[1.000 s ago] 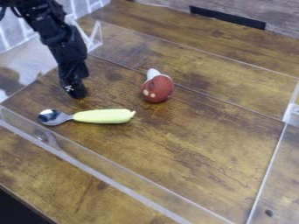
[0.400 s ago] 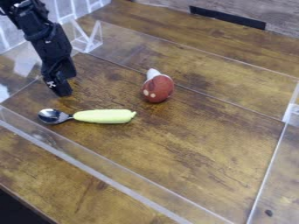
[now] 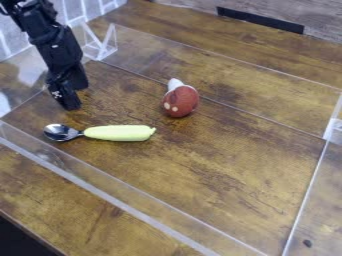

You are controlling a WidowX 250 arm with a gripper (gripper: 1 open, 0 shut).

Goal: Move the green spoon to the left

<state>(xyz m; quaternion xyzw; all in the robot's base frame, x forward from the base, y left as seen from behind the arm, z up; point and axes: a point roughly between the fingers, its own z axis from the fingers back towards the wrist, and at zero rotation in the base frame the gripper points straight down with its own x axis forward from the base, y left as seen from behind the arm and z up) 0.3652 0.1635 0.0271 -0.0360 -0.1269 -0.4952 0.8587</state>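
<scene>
The green spoon [image 3: 107, 132] lies flat on the wooden table, its yellow-green handle pointing right and its shiny silver bowl at the left end. My black gripper [image 3: 64, 99] points down at the table just behind the spoon's bowl, a little apart from it. Its short fingers are dark and small against the wood, so the gap between them does not show clearly. Nothing is held in it.
A reddish-brown rounded object [image 3: 181, 100] with a white end sits right of the gripper. Clear acrylic walls [image 3: 160, 222] fence the work area at front, left and right. A clear acrylic corner bracket stands at the back left.
The gripper and arm shifted left, from above the spoon's handle side to behind its bowl. In the last half second they held still. The spoon has not moved.
</scene>
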